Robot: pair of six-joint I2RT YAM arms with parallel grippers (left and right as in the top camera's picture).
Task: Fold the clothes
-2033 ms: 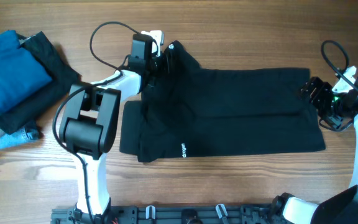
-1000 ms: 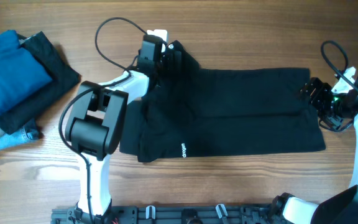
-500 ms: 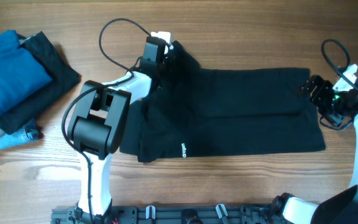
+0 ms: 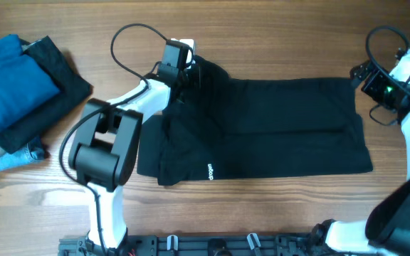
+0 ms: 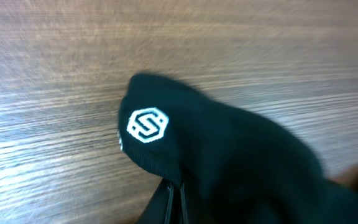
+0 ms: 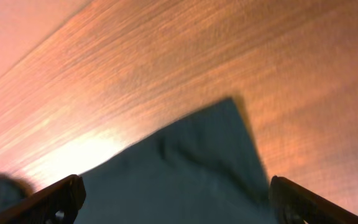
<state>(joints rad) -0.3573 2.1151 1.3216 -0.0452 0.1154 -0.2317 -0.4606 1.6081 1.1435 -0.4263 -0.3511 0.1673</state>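
Soft, light, floppy black garment (image 4: 262,128) lies spread on the wooden table (image 4: 262,213) between the claws and is likely best taken by its corners: left gripper (image 5: 174,198) is clamped on the fold with the hexagon logo (image 5: 146,125) just ahead of its tips, right gripper (image 4: 365,75) gapes wide, opposite corner just ahead.

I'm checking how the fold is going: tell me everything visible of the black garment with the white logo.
The black garment is soft, matte fabric, lying mostly flat on the wooden table, creased lengthwise, its left end bunched. A white hexagon logo marks the far left corner, white lettering the near edge. The left gripper is shut on that corner; the right gripper hangs open over the far right corner.
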